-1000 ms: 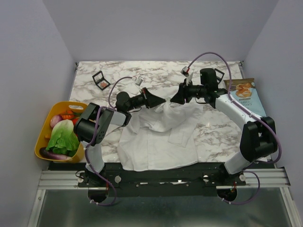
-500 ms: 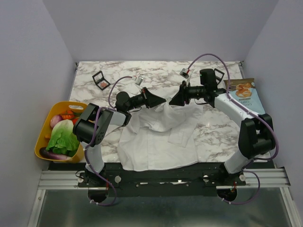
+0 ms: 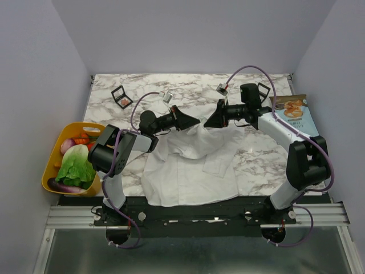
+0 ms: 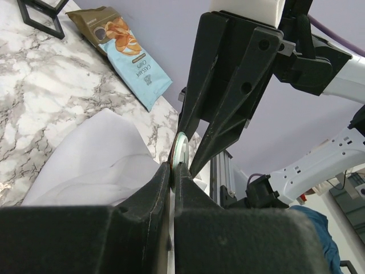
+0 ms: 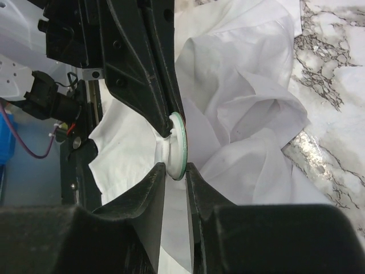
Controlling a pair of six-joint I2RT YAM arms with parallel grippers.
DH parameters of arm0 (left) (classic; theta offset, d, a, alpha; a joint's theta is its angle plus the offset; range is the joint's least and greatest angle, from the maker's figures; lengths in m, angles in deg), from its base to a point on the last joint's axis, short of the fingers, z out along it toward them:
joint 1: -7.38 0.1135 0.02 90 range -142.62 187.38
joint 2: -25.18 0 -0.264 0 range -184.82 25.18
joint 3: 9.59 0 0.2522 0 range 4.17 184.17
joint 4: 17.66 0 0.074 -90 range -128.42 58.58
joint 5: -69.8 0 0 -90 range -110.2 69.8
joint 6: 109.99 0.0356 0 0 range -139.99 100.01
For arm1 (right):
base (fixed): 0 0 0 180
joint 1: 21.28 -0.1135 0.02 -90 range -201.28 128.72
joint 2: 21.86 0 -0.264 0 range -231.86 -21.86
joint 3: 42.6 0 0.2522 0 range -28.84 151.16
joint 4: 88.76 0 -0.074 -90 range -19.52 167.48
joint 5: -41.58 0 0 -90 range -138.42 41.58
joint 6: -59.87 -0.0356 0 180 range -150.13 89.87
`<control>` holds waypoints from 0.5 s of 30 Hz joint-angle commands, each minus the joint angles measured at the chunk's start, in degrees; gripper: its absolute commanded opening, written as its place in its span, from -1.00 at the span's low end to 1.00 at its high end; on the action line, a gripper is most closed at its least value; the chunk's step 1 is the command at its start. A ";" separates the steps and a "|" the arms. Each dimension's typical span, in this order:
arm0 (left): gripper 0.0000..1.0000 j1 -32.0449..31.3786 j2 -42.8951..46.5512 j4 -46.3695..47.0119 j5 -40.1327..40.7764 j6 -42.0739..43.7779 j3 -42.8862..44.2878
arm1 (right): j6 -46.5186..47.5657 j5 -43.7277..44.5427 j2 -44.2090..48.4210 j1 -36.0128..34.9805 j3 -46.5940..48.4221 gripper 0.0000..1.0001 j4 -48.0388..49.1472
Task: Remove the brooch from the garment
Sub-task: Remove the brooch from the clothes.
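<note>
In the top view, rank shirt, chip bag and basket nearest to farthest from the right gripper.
1. Shirt, just beneath the right gripper.
2. Chip bag, at the table's right side.
3. Basket, off the table's left edge.

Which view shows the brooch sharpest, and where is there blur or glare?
Right wrist view: brooch sharp, right end effector dark and blurred, shirt very bright. Left wrist view: brooch small, edge-on, left end effector blurred. Top external view: evenly lit, brooch indiscernible.

Green-edged brooch (image 5: 178,146) seen edge-on over rumpled white garment (image 5: 246,130).
</note>
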 commanded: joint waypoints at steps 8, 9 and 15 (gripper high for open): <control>-0.74 -0.36 0.65 20.70 -1.18 0.02 0.81 | -0.05 -3.45 0.34 0.23 1.42 -0.52 1.06; -0.73 -0.45 0.65 20.61 -1.35 -0.07 0.89 | -0.05 -3.37 0.52 0.32 1.42 -0.54 1.06; -0.69 -0.62 0.39 20.61 -1.88 0.28 0.81 | 0.22 -1.52 1.23 0.23 1.86 -0.64 0.98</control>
